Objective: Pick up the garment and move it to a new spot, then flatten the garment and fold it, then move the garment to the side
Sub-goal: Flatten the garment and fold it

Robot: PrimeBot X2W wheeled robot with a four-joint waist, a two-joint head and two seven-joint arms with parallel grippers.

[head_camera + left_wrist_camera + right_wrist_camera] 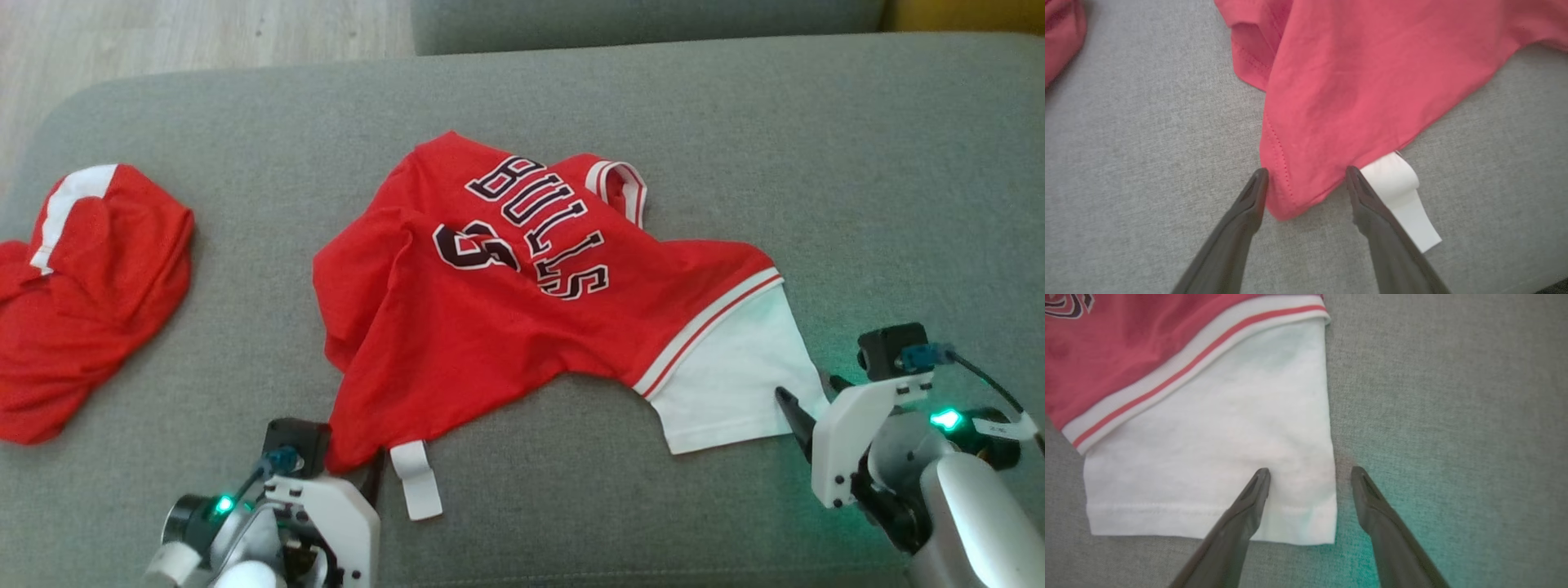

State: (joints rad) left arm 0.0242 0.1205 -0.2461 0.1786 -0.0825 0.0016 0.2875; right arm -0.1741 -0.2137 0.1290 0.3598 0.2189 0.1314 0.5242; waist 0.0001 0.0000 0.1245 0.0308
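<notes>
Pickup — my left pincer (1306, 171) gaped astride the jersey's (522, 310) hem, my right pincer (1310, 470) gaped at its sleeve, near the cushion's (571, 498) front edge; closing both seemed next.

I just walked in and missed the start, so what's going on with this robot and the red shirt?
The robot looks set to grab the crumpled red basketball jersey lying on the grey fabric cushion. The left gripper has open fingers either side of its hem corner, beside a white label; the right gripper has open fingers straddling the edge of the white sleeve. Nothing is gripped yet. A second red garment lies bunched at the left.
</notes>
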